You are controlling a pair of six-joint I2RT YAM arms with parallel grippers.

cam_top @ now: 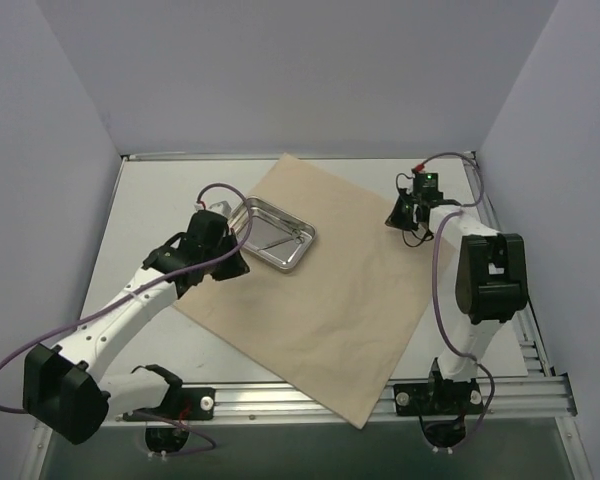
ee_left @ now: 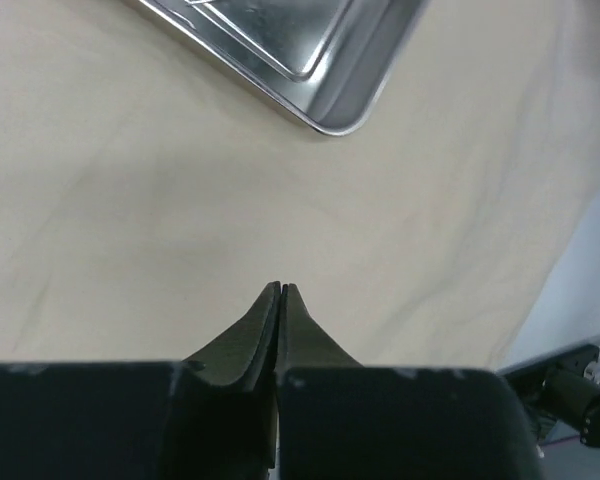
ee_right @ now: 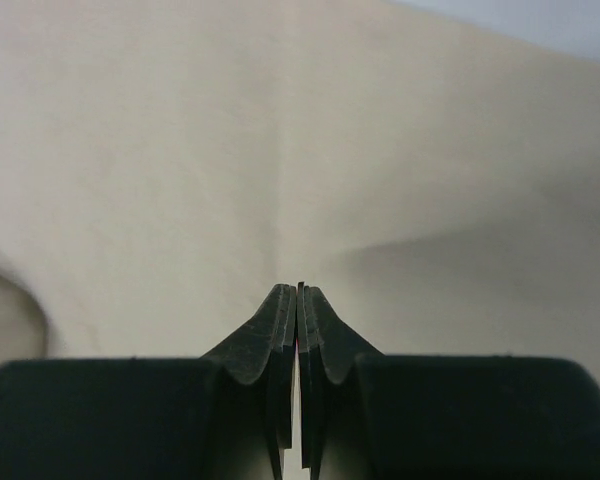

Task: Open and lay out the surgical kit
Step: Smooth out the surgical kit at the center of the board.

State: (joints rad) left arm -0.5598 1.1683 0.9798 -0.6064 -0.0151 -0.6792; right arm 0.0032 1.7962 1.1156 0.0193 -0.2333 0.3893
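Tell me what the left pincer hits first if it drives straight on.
Probably the spread beige wrap sheet just beyond the shut left pincer; the shiny rectangular steel tray lies farther along, though depth is unclear.

Only the steel tray [cam_top: 272, 235] stands on the wrap sheet [cam_top: 320, 300]; the left gripper [cam_top: 232, 262] crowds the tray's left side.

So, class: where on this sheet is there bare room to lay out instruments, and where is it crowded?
The widest bare patch is the near half of the sheet, between the tray and the near corner. Also free: the strip between tray and right gripper. Crowded: the tray's left edge, where the left gripper is.
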